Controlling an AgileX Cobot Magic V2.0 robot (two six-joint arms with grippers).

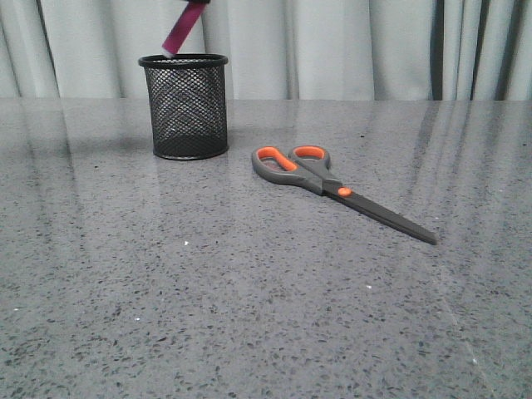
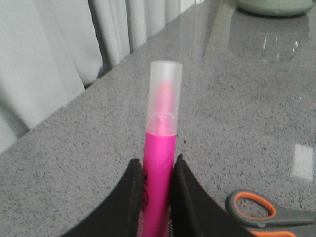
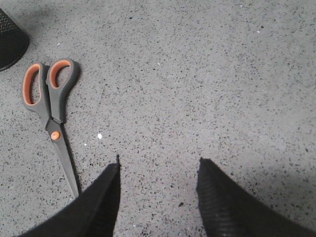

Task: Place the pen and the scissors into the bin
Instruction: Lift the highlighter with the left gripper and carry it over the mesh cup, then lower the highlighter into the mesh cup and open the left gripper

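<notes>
Seen from the front, the pen (image 1: 182,28) hung tilted above the rim of the bin (image 1: 184,105), its lower tip just over the cup's left side, while the scissors (image 1: 332,186) lay flat on the grey table (image 1: 249,316) to the cup's right, blades shut and pointing away from it; only a dark sliver of the left gripper's fingertips showed here, at the top edge. A release at that slant looked risky: the tip sat near the rim and could have struck it, sending the pen outside or tipping the light mesh cup. From the left wrist, the left gripper (image 2: 159,185) was clamped on the pen's magenta barrel, the capped end projecting past the fingers and the scissors' orange-lined loop showing at the frame's corner. From the right wrist, the right gripper (image 3: 158,190) hung with its fingers apart and empty over bare table, the scissors lying near it and a sliver of the bin beyond their handles. Lying flat, the scissors appeared awkward to pinch, and a glancing grip might have skidded them against the cup.
</notes>
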